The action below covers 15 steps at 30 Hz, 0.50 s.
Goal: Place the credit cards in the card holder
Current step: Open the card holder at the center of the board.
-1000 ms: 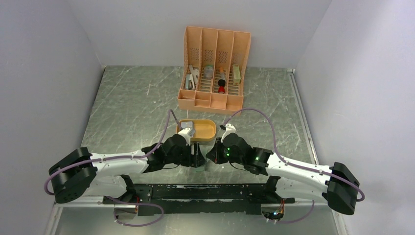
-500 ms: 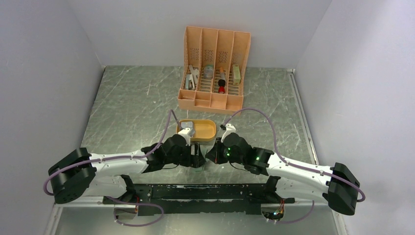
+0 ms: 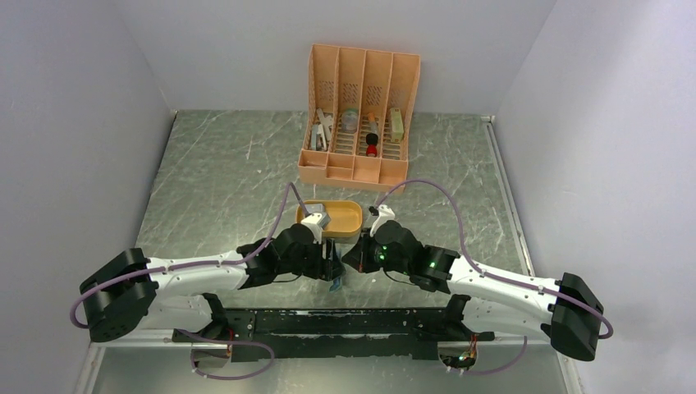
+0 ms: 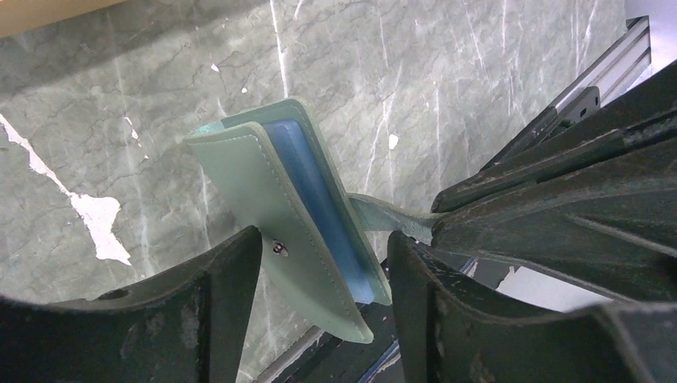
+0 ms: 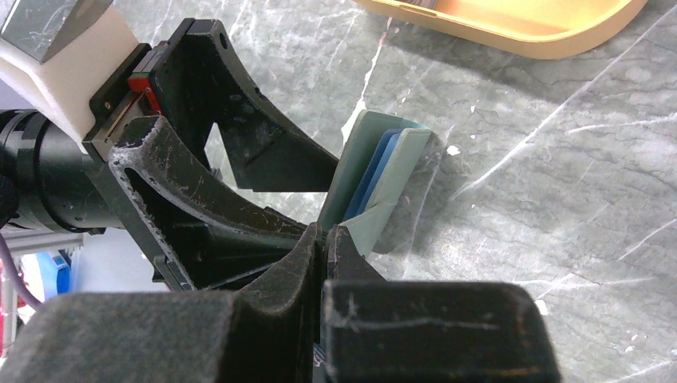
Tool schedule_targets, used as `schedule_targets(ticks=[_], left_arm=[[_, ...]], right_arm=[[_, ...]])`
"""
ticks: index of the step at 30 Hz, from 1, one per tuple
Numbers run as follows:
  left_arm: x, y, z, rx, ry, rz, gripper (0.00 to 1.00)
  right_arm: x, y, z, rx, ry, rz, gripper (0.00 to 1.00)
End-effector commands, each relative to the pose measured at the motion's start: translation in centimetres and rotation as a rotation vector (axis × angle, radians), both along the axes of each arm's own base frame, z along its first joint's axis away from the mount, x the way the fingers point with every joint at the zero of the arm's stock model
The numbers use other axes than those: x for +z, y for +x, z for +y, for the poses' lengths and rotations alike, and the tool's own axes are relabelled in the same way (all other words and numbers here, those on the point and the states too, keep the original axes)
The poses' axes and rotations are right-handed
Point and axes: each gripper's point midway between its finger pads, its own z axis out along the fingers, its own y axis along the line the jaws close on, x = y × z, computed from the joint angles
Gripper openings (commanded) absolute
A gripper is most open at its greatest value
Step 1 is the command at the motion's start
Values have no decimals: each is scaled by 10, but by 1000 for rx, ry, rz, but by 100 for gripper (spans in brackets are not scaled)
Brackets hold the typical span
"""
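Left fingers [image 4: 215,311] stand apart astride the card holder [image 4: 271,191] (blue inside); right fingers [image 5: 295,271] pinch its flap.

Pale green card holder [image 4: 259,187] with blue lining, orange tray [image 5: 511,32], grey-green white-veined table [image 4: 479,80].

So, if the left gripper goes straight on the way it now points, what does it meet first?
The card holder: it stands between the jaws of the left gripper. Beyond it, probably the table.
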Motion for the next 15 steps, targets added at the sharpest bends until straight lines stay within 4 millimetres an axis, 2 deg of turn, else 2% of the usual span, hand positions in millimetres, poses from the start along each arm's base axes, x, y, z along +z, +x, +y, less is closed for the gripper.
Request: schedule_targets(ticks=[1,6,15], left_arm=[[5,5,-3,3,2,-30,62],[6,4,-1,5,2,-30,59],[11,3,5,17,-1,-38,64]], right_arm=[[22,1,8,2,63,-22,0],[18,3,5,-9,50,-22,0],[6,3,-2,-27,13,-15,0]])
